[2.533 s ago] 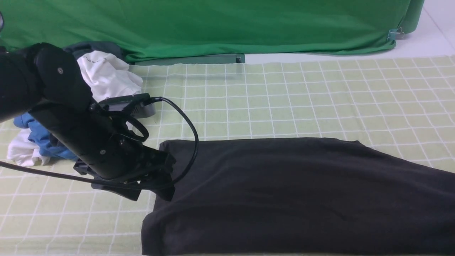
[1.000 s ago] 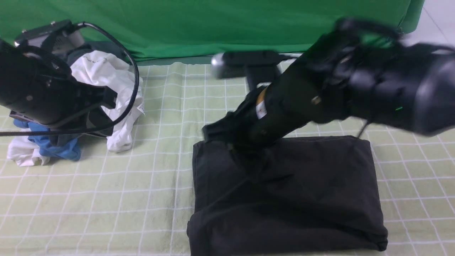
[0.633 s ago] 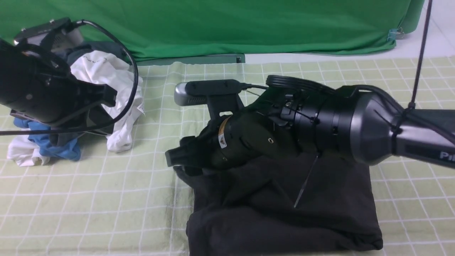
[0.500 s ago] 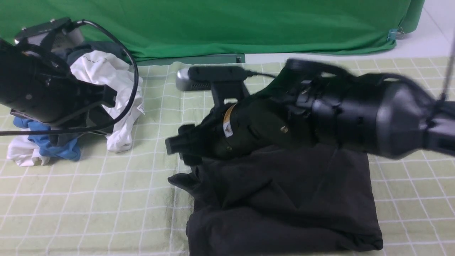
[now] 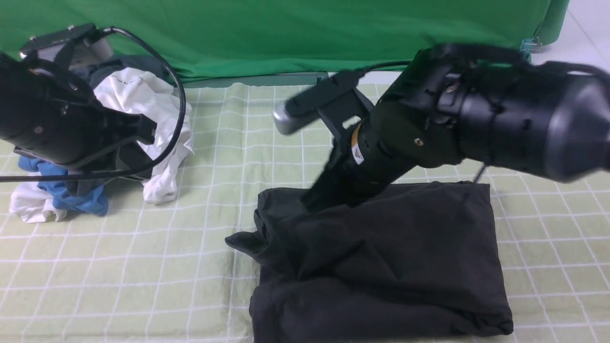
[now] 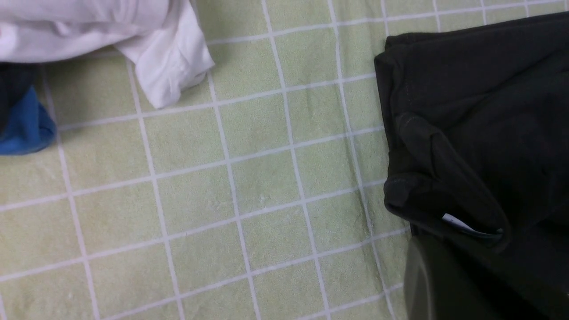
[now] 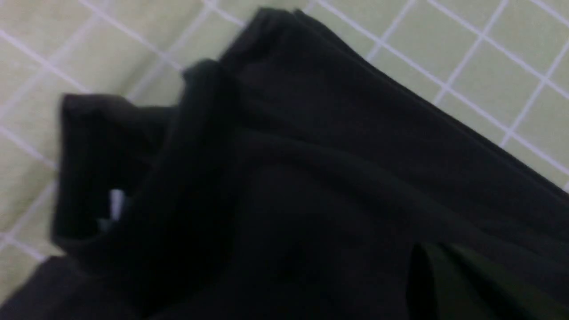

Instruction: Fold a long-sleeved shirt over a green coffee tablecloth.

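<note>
R gripper (image 5: 310, 196) is up off the shirt (image 5: 414, 247) vs. the frame half a sec ago, when it's lower & further L over the cuff-like flap (image 5: 245, 242). Flap itself stays put. Vs. the oldest frame, shirt's R end comes in from past the pic edge to a near-upright side edge, & L gripper (image 5: 143, 148) moves off the shirt to by the white garment (image 5: 164, 124).

Both grippers pressed together, nothing pinched AFAICT. Shirt lies on the green coffee tablecloth (image 5: 119, 247), near side of bench, centre to R; its near edge partly runs out of view. White & blue garments (image 5: 81, 190) sit apart, far L.

Progress: partly folded, prob. abt halfway. Done: body looks compact, R side tucked in, what's prob. a sleeve laid across the top. Left: flap pokes out past the L edge, w/ a bit of white (image 6: 464, 224) showing inside it; near layer is bunched, w/ a deep diagonal crease. Prob. needs flap tucked back in & creases smoothed, then a last fold or two to a neat block. Risk: pulling the flap alone may drag upper layers & undo the fold. Can't tell if the other sleeve's in.
</note>
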You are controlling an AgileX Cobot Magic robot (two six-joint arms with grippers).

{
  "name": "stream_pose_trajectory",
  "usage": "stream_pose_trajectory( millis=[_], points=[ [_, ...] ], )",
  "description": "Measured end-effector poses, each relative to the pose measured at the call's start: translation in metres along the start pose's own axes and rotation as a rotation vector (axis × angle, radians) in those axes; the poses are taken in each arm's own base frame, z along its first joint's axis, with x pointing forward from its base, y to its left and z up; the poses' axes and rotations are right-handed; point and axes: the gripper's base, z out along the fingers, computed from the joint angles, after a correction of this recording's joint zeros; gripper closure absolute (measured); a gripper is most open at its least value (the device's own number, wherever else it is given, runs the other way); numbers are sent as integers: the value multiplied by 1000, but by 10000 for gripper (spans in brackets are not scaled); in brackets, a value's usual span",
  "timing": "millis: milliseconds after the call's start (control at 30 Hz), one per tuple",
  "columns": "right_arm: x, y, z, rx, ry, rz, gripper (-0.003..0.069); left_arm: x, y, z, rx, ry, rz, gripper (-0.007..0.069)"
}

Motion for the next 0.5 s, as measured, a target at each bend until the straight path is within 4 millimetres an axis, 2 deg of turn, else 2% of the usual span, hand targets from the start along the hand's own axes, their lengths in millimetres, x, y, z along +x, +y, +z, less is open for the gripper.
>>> stream_pose_trajectory(
  millis=[167, 300, 367, 400, 433, 500],
  points=[
    [13, -7, 26, 45, 151, -36, 660, 0, 0, 0, 0, 1, 0, 610],
    [23, 4, 40, 6, 260, -35, 660, 0, 0, 0, 0, 1, 0, 610],
    [31, 30, 42, -92, 317, -44, 660, 0, 0, 0, 0, 1, 0, 610],
    [31, 30, 42, -91, 319, -44, 660, 0, 0, 0, 0, 1, 0, 610],
    [33, 42, 39, -123, 322, -60, 660, 0, 0, 0, 0, 0, 0, 610],
    [33, 53, 27, -153, 305, -76, 660, 0, 0, 0, 0, 0, 0, 610]
  ],
)
